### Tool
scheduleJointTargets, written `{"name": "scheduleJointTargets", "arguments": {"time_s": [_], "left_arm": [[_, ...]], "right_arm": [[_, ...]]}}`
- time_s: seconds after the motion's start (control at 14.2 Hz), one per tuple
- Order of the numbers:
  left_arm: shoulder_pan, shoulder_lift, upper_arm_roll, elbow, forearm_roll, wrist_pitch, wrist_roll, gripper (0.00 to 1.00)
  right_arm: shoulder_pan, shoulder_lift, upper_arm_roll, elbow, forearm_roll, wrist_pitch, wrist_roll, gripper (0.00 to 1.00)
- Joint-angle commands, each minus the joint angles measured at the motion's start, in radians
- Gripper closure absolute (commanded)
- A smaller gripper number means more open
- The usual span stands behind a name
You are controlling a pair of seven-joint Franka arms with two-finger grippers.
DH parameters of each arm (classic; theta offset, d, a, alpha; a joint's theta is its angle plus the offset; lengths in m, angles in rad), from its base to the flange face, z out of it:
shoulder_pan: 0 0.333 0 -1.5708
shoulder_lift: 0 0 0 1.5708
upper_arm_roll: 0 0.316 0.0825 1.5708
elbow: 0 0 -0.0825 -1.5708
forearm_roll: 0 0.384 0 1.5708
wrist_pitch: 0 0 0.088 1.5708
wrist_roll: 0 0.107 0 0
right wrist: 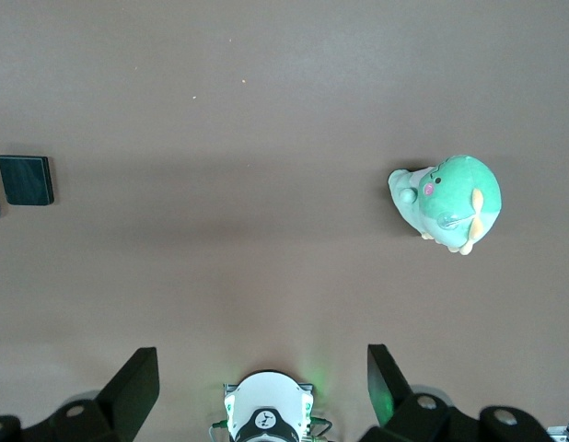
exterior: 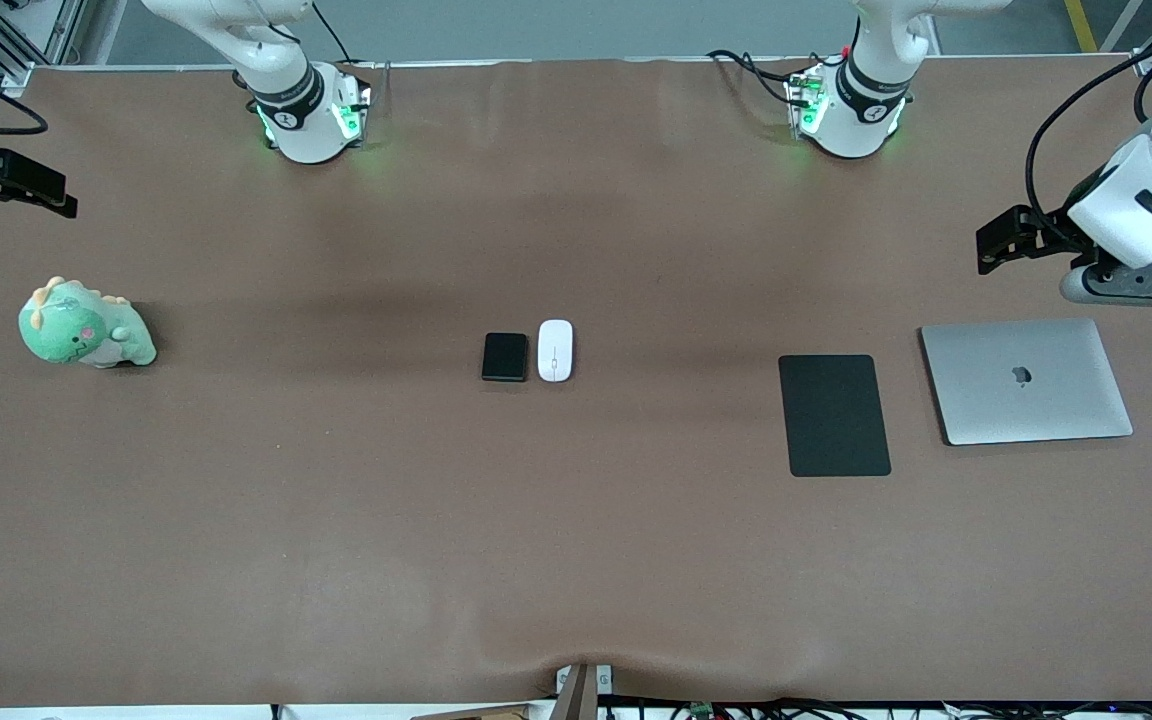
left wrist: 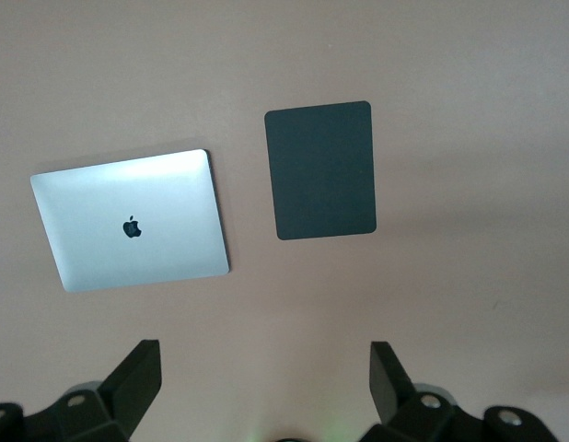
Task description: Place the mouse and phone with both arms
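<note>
Item 1, mouse [exterior: 555,350]: white oval with a thin grey centre line, lying flat near the middle of the desk [exterior: 336,500]. Landmark for all entries below.

Item 2, phone [exterior: 504,357]: small black slab, just beside the mouse toward the right arm's end, a narrow gap between them. Lies flat.

Item 3, black mat [exterior: 834,414]: flat rectangle, well apart from the mouse toward the left arm's end and a little nearer the front camera.

Item 4, closed silver laptop [exterior: 1026,380]: just beside the mat, farther still from the mouse on that same end.

Item 5, green plush dinosaur [exterior: 82,326]: well apart from the mouse toward the right arm's end.

Task status: not begun, by the look of it. Mouse and phone sit untouched; both pickups and both placements remain. The mat is a likely destination, though that is only a guess.

Item 6, left pincer [left wrist: 264,387]: raised, over bare desk next to the laptop and well clear of the mouse. Fingers spread wide, nothing between them.

Item 7, right pincer [right wrist: 262,387]: raised over the desk's edge at the right arm's end, near the dinosaur and far from the mouse. Fingers spread wide, holding nothing.

Both arms are drawn back to the desk's ends.
</note>
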Motion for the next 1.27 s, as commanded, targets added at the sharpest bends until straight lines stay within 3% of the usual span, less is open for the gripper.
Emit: {"name": "scheduleJointTargets", "arguments": {"time_s": [0.0,0.57,0.85,1.2], "left_arm": [[0.006,-0.002,-0.003,0.000,0.000,-0.005,-0.002,0.00],[-0.012,0.007,-0.006,0.004,-0.001,-0.005,-0.016,0.00],[-0.040,0.053,-0.017,0.007,-0.137,0.003,-0.179,0.00],[-0.117,0.110,-0.029,0.007,-0.159,0.046,-0.286,0.00]], "right_arm": [[0.003,-0.006,0.000,-0.004,-0.006,-0.005,-0.004,0.00],[0.002,-0.003,0.000,-0.006,-0.006,-0.005,-0.004,0.00],[0.003,0.000,0.000,-0.003,-0.006,-0.004,-0.004,0.00],[0.005,0.003,0.000,-0.001,-0.005,-0.002,-0.004,0.00]]}}
